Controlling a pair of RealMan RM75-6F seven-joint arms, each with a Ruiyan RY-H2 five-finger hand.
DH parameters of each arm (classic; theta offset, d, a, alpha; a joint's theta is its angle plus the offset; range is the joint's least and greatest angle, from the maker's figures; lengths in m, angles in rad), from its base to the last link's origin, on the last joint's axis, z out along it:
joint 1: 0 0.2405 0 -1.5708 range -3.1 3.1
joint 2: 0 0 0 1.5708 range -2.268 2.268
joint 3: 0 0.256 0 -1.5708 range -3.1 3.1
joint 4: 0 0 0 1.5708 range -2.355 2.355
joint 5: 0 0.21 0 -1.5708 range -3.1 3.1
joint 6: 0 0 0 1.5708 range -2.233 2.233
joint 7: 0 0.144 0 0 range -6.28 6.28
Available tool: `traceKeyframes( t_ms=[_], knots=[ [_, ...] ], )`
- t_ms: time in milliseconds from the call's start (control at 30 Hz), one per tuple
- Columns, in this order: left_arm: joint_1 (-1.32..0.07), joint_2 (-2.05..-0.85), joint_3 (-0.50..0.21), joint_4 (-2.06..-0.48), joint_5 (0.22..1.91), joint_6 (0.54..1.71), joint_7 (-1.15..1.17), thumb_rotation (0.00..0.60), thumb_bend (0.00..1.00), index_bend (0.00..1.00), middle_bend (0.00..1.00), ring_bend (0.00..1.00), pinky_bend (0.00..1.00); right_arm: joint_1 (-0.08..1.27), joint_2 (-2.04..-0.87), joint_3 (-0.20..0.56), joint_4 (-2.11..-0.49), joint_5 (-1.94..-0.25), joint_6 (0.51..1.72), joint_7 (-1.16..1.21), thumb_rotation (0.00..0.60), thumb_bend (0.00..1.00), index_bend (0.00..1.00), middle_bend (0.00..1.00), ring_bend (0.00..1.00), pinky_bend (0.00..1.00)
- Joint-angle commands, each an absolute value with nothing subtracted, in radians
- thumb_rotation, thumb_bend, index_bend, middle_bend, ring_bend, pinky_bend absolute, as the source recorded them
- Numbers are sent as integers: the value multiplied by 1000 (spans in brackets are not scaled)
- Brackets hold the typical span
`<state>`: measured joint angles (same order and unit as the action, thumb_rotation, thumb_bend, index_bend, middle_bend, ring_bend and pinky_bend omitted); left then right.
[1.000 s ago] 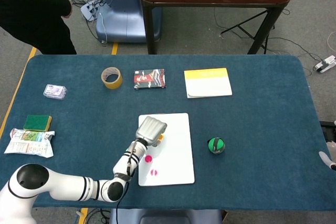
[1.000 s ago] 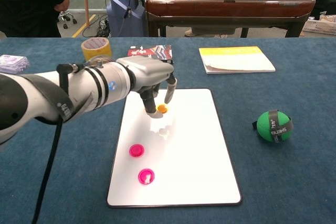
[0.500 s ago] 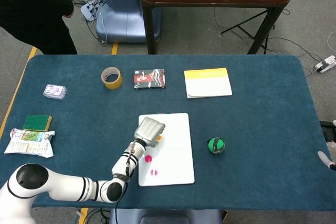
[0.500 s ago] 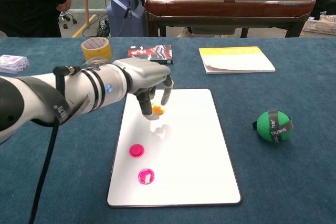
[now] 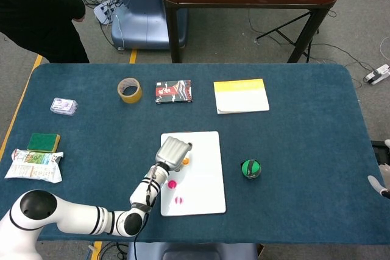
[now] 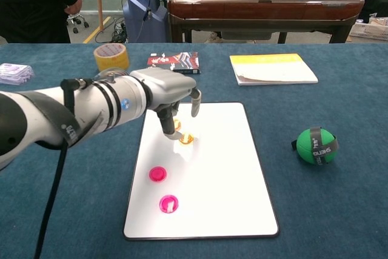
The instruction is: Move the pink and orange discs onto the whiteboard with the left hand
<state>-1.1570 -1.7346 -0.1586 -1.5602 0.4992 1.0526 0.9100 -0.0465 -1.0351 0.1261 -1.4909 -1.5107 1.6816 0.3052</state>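
Nearest the robot, two pink discs (image 6: 158,174) lie on the whiteboard (image 6: 224,174); beyond them two orange discs (image 6: 186,139) lie under the left hand (image 6: 173,98). The placing step appears almost complete, so the next move probably calls for lifting the hand clear. Its fingers (image 6: 167,123) point down, apart, holding nothing, one tip just beside an orange disc; the right hand is barely visible, state indeterminable.

Your left hand (image 6: 167,92) hangs over the whiteboard (image 6: 224,168) with fingers pointing down at an orange disc (image 6: 186,139), while two pink discs (image 6: 158,174) lie nearer you on the board.
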Motion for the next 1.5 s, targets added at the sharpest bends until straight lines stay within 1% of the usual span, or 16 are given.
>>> traceKeyframes(
  t_ms=[33, 233, 400, 600, 733, 833, 867, 967, 1000, 1033, 1100, 1167, 1300, 1367, 1500],
  knots=[
    [-1153, -1729, -156, -1567, 498, 1058, 911, 600, 276, 381, 1000, 976, 1000, -46, -1035, 126, -1492, -1511, 1680, 302, 600, 134, 202, 262, 272, 397],
    [-1133, -1695, -147, -1620, 505, 1099, 914, 600, 276, 376, 1000, 976, 1000, -42, -1036, 124, -1497, -1515, 1675, 288, 600, 133, 203, 261, 272, 397],
    [-1094, -1635, -117, -1716, 532, 1165, 918, 600, 276, 376, 1000, 971, 1000, -36, -1039, 121, -1503, -1519, 1666, 267, 600, 134, 203, 261, 272, 397],
    [-1022, -1525, -61, -1867, 573, 1253, 912, 600, 276, 361, 999, 949, 1000, -26, -1043, 118, -1518, -1522, 1650, 227, 600, 133, 203, 262, 272, 397],
    [-976, -1439, -22, -1950, 588, 1297, 909, 600, 276, 347, 962, 910, 1000, -18, -1047, 115, -1530, -1523, 1637, 193, 600, 134, 203, 262, 272, 397],
    [-932, -1387, 13, -1985, 634, 1333, 887, 600, 276, 341, 907, 856, 1000, -12, -1050, 116, -1537, -1519, 1627, 172, 600, 134, 203, 262, 272, 397],
    [-917, -1374, 26, -1993, 655, 1344, 879, 600, 276, 337, 872, 832, 1000, -10, -1051, 116, -1539, -1518, 1623, 165, 600, 134, 203, 262, 272, 397],
    [-855, -1331, 73, -1999, 738, 1394, 837, 600, 276, 333, 727, 759, 988, -4, -1053, 114, -1546, -1516, 1611, 145, 600, 134, 203, 261, 272, 397],
    [-830, -1314, 93, -1998, 767, 1408, 820, 600, 276, 332, 662, 709, 963, -2, -1054, 114, -1548, -1515, 1608, 138, 600, 134, 203, 261, 272, 397],
    [-813, -1301, 108, -1999, 786, 1416, 811, 600, 276, 332, 625, 674, 945, 0, -1055, 114, -1550, -1514, 1605, 133, 600, 134, 203, 262, 272, 397],
    [-772, -1273, 137, -1997, 834, 1437, 782, 600, 276, 331, 521, 564, 884, 3, -1057, 114, -1553, -1511, 1599, 119, 600, 134, 203, 261, 272, 397],
    [-734, -1256, 160, -1987, 883, 1459, 753, 600, 276, 331, 470, 510, 838, 6, -1059, 114, -1557, -1509, 1593, 107, 600, 134, 203, 261, 272, 397],
    [-643, -1228, 204, -1952, 1020, 1527, 678, 600, 276, 332, 404, 440, 751, 12, -1064, 112, -1565, -1509, 1585, 79, 600, 134, 203, 262, 272, 397],
    [-606, -1216, 217, -1939, 1071, 1558, 652, 600, 276, 333, 382, 419, 740, 14, -1066, 110, -1569, -1509, 1582, 68, 600, 134, 203, 261, 272, 397],
    [-529, -1187, 238, -1937, 1169, 1619, 611, 600, 276, 334, 374, 409, 729, 20, -1073, 109, -1574, -1507, 1573, 43, 600, 134, 203, 262, 272, 397]
  ],
)
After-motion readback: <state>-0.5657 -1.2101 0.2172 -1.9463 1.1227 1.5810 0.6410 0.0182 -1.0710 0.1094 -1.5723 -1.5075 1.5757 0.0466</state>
